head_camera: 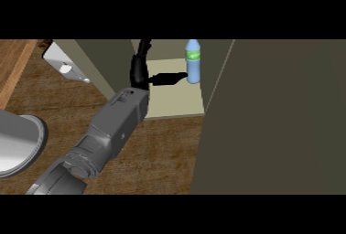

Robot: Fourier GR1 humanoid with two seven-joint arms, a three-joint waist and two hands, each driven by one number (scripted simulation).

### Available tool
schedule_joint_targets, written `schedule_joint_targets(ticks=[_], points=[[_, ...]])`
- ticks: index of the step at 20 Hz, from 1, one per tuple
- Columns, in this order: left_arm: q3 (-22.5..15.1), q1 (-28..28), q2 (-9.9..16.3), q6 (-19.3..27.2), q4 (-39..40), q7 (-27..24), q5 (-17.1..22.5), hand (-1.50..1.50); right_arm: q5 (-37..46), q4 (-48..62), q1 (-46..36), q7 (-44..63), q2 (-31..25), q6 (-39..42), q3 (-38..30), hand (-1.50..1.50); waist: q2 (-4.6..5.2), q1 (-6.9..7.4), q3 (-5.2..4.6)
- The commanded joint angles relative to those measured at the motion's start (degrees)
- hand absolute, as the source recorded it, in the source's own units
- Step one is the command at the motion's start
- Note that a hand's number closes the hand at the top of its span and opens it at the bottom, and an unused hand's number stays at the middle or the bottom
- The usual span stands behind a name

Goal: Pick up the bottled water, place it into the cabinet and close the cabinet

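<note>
The bottled water (193, 61), pale blue with a green label, stands upright on the cream shelf (177, 103) inside the open cabinet, close to the right wall. My left hand (140, 68) reaches into the cabinet just left of the bottle. Its fingers point straight toward the back and the thumb sticks out rightward, its tip at or touching the bottle's lower side. No fingers curl around the bottle. The grey forearm (115, 123) runs in from the lower left. My right hand shows nowhere.
The cabinet's large dark door (277, 119) fills the right half of the view, swung open. A grey rounded object stands at the left edge over the wooden floor (67, 100). A white object (65, 65) sits at the upper left.
</note>
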Motion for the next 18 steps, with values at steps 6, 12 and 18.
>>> schedule_joint_targets(ticks=[6, 12, 18], points=[[0.45, -2.23, -0.18, -8.94, -2.93, -0.31, 0.38, -1.50, 1.49, -2.76, -0.57, 3.31, 1.24, -1.03, 2.18, -1.50, -0.32, 0.16, -0.07], [-0.76, 0.42, -0.19, -18.97, -8.72, -0.55, 2.95, -1.50, 0.07, -2.77, 0.75, 2.03, -0.16, 0.27, -0.67, -1.50, -1.05, 0.88, 0.02], [-1.75, 3.43, -0.19, -21.56, -15.07, 1.79, 6.24, -1.50, -0.57, -4.06, 0.38, 3.55, -0.69, 0.35, -3.03, -1.50, -1.48, 3.00, 0.06]])
